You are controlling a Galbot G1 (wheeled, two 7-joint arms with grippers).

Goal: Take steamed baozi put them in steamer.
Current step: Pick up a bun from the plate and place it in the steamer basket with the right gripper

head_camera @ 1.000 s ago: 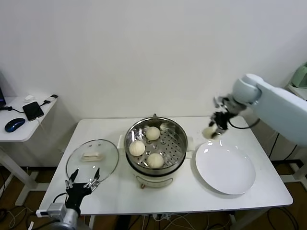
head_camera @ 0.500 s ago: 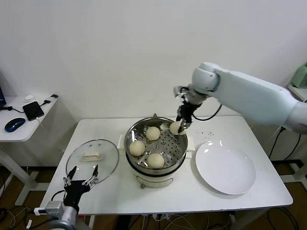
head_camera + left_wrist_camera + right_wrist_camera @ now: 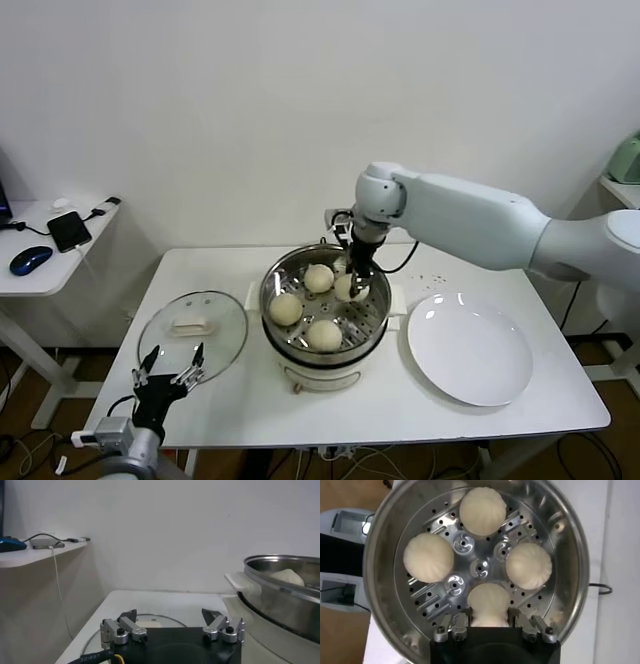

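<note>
- Presently, right gripper [image 3: 352,283], frame centre: pinching fourth baozi [image 3: 488,600] over steamer [image 3: 290,345] tray.
- Left gripper [image 3: 170,372], lower left: spread, idle.

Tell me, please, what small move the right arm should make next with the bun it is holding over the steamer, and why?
Probably lower slightly and open the right gripper. It is shut on the fourth baozi, which hangs over the one free spot on the steamer's perforated tray; the other three buns already sit around it. The plate is bare, and the left gripper waits open by the glass lid.
</note>
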